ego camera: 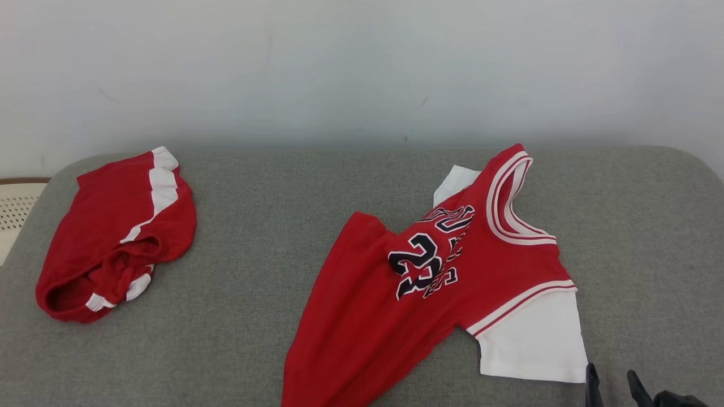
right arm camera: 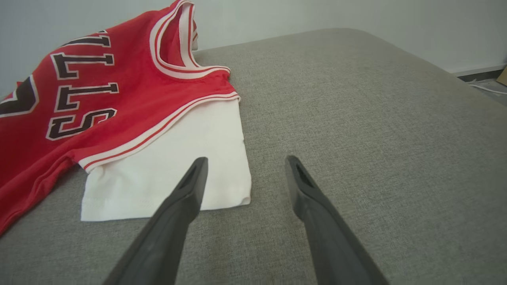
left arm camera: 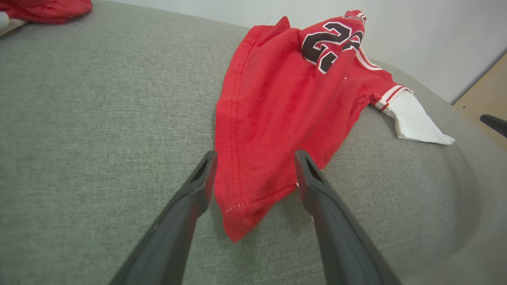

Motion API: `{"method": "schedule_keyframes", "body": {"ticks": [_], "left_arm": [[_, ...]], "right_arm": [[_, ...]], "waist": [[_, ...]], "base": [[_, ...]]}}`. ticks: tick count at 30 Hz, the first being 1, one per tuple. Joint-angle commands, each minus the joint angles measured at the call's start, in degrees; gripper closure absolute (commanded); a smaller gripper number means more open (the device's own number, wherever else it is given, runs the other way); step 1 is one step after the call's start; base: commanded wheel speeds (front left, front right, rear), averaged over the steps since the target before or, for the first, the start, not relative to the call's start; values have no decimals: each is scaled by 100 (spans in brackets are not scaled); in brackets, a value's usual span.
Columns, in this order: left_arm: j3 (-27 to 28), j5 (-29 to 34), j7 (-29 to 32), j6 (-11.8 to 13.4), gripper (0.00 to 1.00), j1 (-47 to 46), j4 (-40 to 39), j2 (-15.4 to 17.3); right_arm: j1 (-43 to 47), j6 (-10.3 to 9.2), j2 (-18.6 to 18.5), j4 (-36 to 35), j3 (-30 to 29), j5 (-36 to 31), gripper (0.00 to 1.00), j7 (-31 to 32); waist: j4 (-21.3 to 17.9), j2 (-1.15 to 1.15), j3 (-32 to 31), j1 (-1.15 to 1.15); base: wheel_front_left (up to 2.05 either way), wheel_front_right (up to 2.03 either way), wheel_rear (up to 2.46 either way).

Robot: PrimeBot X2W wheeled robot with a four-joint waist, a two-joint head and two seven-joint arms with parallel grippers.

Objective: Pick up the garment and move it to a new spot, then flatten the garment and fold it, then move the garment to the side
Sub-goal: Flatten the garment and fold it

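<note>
The garment is a red jersey shirt with white sleeves and a black "23". It lies rumpled on the grey cushion, its body trailing toward the near edge. In the left wrist view my left gripper is open, its two dark fingers straddling the hem corner of the shirt. My right gripper is open at the lower right, just beside the near white sleeve. In the right wrist view the right gripper has its left finger over the sleeve and the sleeve's corner showing between the open fingers.
A second red piece with white stripes, shorts, lies bunched at the cushion's left end. A pale wall stands behind. The cushion rounds off at the right, with floor beyond. Bare grey fabric lies between the two garments.
</note>
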Motion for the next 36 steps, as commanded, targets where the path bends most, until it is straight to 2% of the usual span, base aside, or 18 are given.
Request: {"method": "schedule_keyframes", "body": {"ticks": [1,16,24,25,26,27,28,33,36], "left_arm": [[-5,-59,-11,7,0,19,36,8],[-365,-468,-55,175,0,-409,827,6],[-566,-651,-54,154,0,-596,1039,7],[-594,-673,-54,140,18,-615,1052,6],[-621,-697,-55,140,55,-641,1059,6],[-637,-713,-55,134,70,-665,1053,6],[-651,-715,-55,132,100,-676,1051,6],[-653,-610,-56,154,100,-628,921,6],[-538,-518,-57,181,100,-481,711,42]], "right_arm": [[-55,2,-41,5,12,15,0,13],[-841,2,-173,1246,146,131,0,-52],[-1150,2,-153,2001,148,39,0,-27],[-1196,2,-147,2081,162,38,0,-61],[-1246,2,-138,2177,163,75,26,-70],[-1278,2,-134,2302,196,83,85,-39],[-1315,2,-129,2385,218,106,100,-69],[-1432,2,-128,2668,254,149,100,-273],[-1400,2,-78,2540,196,583,100,-460]], "waist": [[-4,0,21,0],[35,0,264,0],[21,0,256,0],[22,0,254,0],[22,0,253,0],[23,0,251,0],[25,0,247,0],[54,0,175,0],[57,0,109,0]], "base": [[0,0,0],[0,0,0],[0,0,0],[0,0,0],[0,0,0],[0,0,0],[0,0,0],[0,0,0],[0,0,0]]}}
